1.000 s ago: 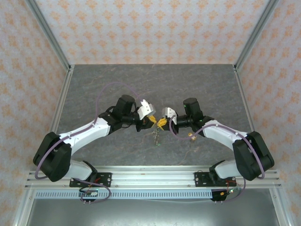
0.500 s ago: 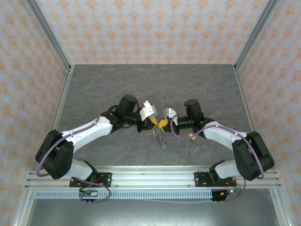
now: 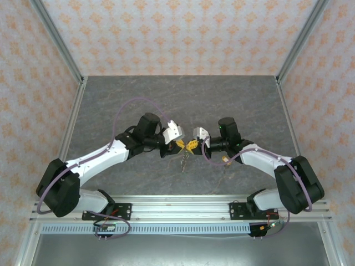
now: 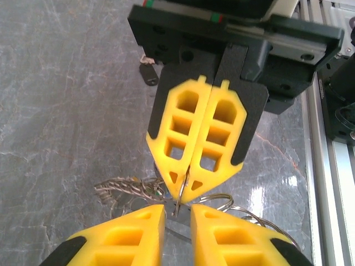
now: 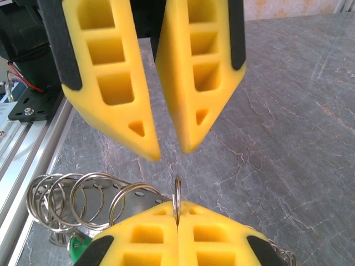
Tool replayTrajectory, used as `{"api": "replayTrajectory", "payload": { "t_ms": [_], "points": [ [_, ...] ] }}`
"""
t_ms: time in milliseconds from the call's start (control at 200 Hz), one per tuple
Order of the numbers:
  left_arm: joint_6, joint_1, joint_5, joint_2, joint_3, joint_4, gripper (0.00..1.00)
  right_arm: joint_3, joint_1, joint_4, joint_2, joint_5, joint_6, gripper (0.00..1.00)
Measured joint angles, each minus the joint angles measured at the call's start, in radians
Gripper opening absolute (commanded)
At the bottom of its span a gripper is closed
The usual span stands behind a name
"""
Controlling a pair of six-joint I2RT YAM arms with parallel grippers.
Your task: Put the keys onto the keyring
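My grippers meet tip to tip above the table's middle. The right gripper (image 5: pixel 177 209) is shut on the edge of a thin steel ring of the keyring (image 5: pixel 177 191). From that ring hangs a holed metal plate (image 5: pixel 145 194) carrying several wire loops (image 5: pixel 83 197). A green key head (image 5: pixel 77 247) peeks out under the loops. My left gripper (image 4: pixel 177 210) faces it with a narrow gap between its fingers. The ring's end (image 4: pixel 178 204) reaches into that gap and nothing is pinched there. In the top view the bunch (image 3: pixel 183 158) dangles below the left gripper (image 3: pixel 178 144) and the right gripper (image 3: pixel 192 145).
A brass-headed key (image 3: pixel 224 162) lies on the grey marbled table (image 3: pixel 138 100) beside the right forearm. A dark key (image 4: pixel 148 73) lies on the table beyond the right gripper's body. Aluminium rails (image 3: pixel 183 205) run along the near edge, and papered walls enclose the other sides.
The hanging bunch has swung and now dangles shorter and further left than half a second ago. The left arm has shifted a little. Both grippers stay tip to tip.
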Motion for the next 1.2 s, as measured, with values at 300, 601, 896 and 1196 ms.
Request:
{"api": "replayTrajectory", "payload": {
  "t_ms": [300,601,896,1196],
  "points": [
    [0.037,0.0,0.032,0.052,0.05,-0.063,0.13,0.0,0.0,0.0,-0.001,-0.006,0.0,0.0],
    [0.082,0.0,0.046,0.091,0.106,-0.129,0.1,0.0,-0.003,0.0,-0.001,-0.015,0.009,0.0],
    [0.103,0.0,0.065,0.108,0.124,-0.162,0.08,0.0,-0.004,-0.009,0.005,-0.032,0.023,0.0],
    [0.13,0.0,0.072,0.128,0.138,-0.188,0.0,0.002,-0.007,-0.024,0.022,-0.045,0.026,0.01]
  ]
}}
